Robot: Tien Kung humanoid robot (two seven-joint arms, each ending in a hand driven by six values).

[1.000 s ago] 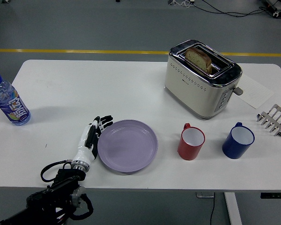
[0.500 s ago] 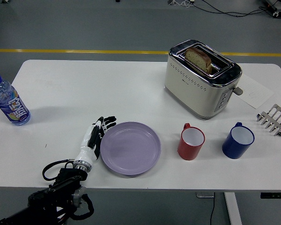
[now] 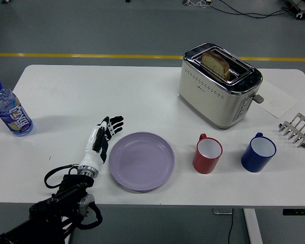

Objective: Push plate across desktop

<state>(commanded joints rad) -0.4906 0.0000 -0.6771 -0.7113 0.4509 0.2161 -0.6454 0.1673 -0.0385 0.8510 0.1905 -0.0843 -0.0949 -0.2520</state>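
Note:
A lilac plate (image 3: 141, 160) lies flat near the table's front edge, left of centre. My left hand (image 3: 100, 140) rests on the table just left of the plate, fingers stretched out flat and pointing away from me, holding nothing. A small gap shows between the hand and the plate's left rim. My right hand is out of the picture.
A red mug (image 3: 208, 153) stands close to the plate's right, a blue mug (image 3: 258, 152) further right. A cream toaster (image 3: 218, 85) with bread stands behind them. A toast rack (image 3: 297, 129) and a paper sit far right, a water bottle (image 3: 10, 115) far left.
The plate slid a little to the right, pushed by my left hand. The hand has since drawn back to the left and away from the rim.

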